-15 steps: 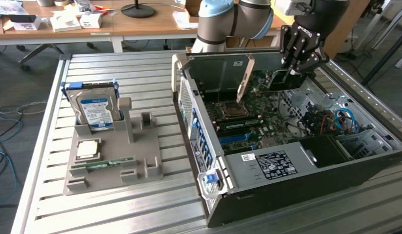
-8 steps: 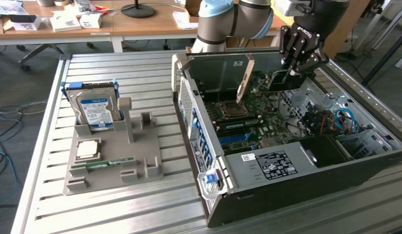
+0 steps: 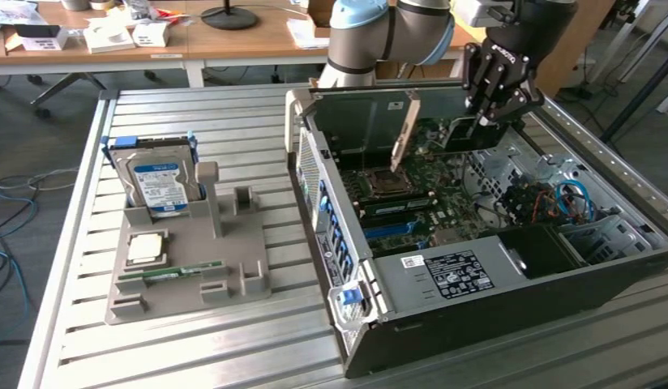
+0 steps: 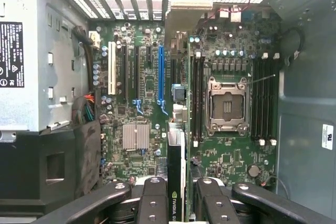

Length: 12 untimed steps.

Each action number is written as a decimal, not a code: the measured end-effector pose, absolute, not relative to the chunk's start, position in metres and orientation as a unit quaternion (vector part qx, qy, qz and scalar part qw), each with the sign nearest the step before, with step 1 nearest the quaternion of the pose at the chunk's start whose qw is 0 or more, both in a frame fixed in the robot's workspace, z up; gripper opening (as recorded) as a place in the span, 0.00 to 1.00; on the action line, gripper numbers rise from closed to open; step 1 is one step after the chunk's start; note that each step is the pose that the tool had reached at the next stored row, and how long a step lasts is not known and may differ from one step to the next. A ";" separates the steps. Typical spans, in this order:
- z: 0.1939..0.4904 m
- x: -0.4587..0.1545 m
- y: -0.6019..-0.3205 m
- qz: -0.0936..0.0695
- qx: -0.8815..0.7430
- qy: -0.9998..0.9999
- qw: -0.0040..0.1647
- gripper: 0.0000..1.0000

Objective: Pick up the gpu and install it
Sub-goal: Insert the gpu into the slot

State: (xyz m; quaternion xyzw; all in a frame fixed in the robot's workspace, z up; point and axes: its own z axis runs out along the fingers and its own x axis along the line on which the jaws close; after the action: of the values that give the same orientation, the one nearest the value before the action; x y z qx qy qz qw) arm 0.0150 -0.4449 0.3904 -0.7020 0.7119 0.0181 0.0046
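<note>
My gripper is clenched on the gpu, which hangs edge-on above the motherboard, not yet seated. If its edge comes down beside the motherboard's blue slot rather than into it, I judge the card could jam or scrape nearby parts.

The pincer grips the gpu, seen edge-on between its dark fingers, over the green motherboard inside the computer case, between a long blue slot and the silver processor socket.
</note>
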 end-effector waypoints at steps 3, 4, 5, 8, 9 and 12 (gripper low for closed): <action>0.390 0.012 -0.445 0.018 -0.702 0.712 0.005 0.26; 0.390 0.011 -0.445 0.018 -0.702 0.712 0.005 0.26; 0.390 0.010 -0.445 0.018 -0.702 0.712 0.005 0.26; 0.390 0.009 -0.445 0.018 -0.702 0.712 0.005 0.26; 0.390 0.009 -0.445 0.018 -0.702 0.712 0.005 0.26; 0.388 0.008 -0.445 0.018 -0.702 0.712 0.005 0.26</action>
State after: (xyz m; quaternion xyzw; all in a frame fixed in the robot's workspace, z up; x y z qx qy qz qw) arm 0.0082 -0.4449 0.3878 -0.7020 0.7119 0.0180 0.0047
